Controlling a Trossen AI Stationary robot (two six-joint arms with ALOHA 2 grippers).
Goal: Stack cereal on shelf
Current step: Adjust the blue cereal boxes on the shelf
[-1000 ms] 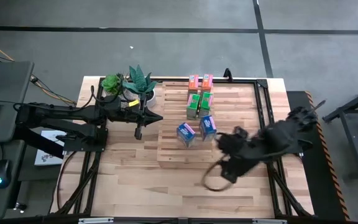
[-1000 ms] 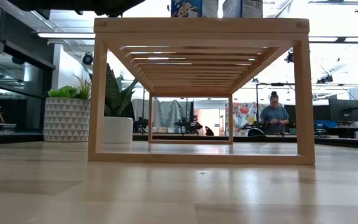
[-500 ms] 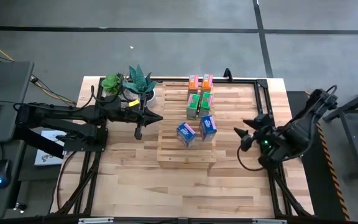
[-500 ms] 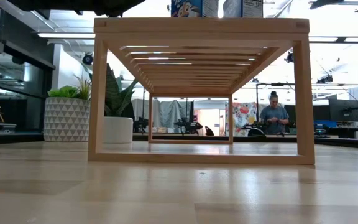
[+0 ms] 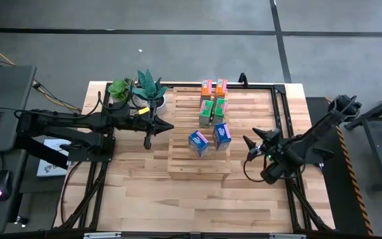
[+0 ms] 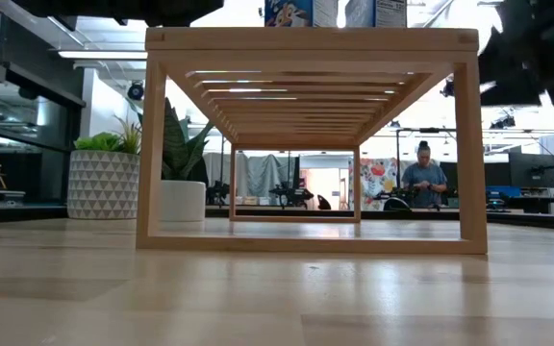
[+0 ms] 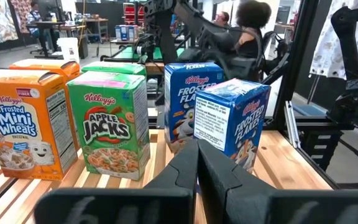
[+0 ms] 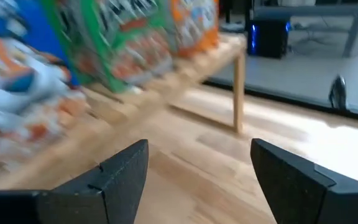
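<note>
All six cereal boxes [image 5: 211, 119] sit on top of the slatted shelf [image 5: 199, 164], orange pair at the far end, green in the middle, blue pair nearest the front. Right gripper [image 5: 249, 147] hangs just off the shelf's right side with its jaws spread wide, holding nothing. Left gripper [image 5: 148, 141] waits by the shelf's left edge near the potted plants [image 5: 138, 89], fingers pinched together, looks empty as far as I can tell.

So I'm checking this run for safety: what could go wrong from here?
The open right gripper sits right beside the shelf, near the tilted blue cereal boxes; a careless reach could topple one. The boxes stand packed close, so knocking one may upset its neighbours. The shut left gripper waits by the shelf's other side.
</note>
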